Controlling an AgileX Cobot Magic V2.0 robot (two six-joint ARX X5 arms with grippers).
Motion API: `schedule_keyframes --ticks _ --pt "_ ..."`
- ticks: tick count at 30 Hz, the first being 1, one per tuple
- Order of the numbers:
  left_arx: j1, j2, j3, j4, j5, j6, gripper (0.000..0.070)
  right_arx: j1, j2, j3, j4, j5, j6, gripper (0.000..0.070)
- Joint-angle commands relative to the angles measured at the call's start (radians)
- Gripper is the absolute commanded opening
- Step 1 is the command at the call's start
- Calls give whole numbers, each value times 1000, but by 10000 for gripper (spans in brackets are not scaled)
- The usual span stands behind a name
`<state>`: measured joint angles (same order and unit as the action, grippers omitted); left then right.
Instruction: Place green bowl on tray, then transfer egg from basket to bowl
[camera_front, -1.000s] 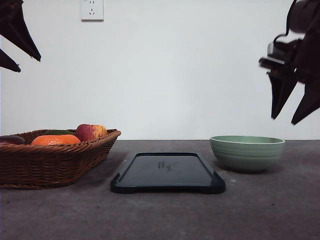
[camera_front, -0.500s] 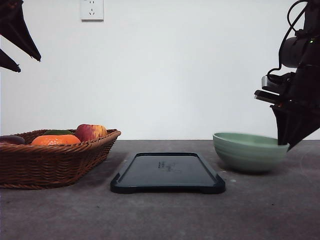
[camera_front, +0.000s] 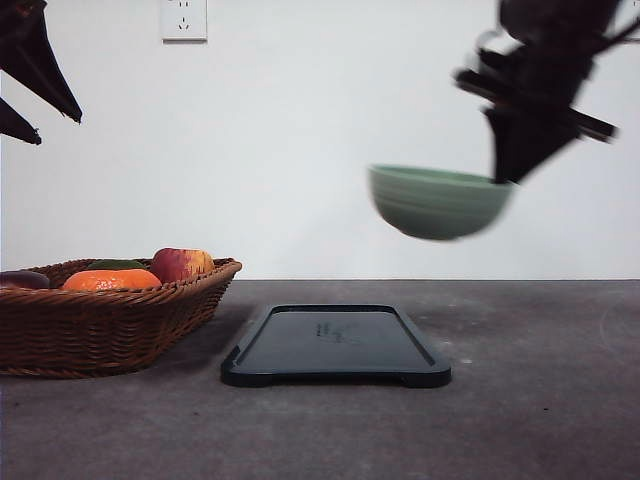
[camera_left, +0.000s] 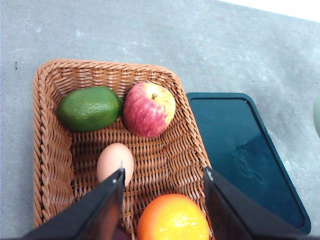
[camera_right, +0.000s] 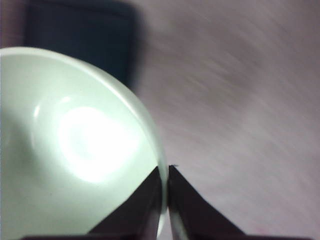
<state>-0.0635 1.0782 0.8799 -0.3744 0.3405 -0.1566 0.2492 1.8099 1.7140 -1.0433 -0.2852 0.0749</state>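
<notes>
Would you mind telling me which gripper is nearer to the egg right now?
Left. The left gripper hovers open over the basket, the egg beside one fingertip. The right gripper is far off, holding the green bowl by its rim.

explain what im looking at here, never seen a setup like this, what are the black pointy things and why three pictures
The black pointy things are the fingers of two robot arms. One picture looks forward over the table; the other two come from cameras on each arm's wrist. The right gripper pinches the rim of a green bowl, held in the air above and to the right of a black tray. The left gripper hangs open over a wicker basket holding an egg, an apple, an orange fruit and a green fruit.
</notes>
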Motion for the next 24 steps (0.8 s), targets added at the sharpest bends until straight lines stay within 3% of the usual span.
schedule_keyframes --ticks 1,12,24 --pt "-2 8 23 8 5 10 309 35 29 45 10 -4 -3 0" --pt "-2 8 23 8 5 10 309 160 214 147 25 36 30 0" --pt "-2 8 23 7 5 10 309 188 321 147 25 57 24 0"
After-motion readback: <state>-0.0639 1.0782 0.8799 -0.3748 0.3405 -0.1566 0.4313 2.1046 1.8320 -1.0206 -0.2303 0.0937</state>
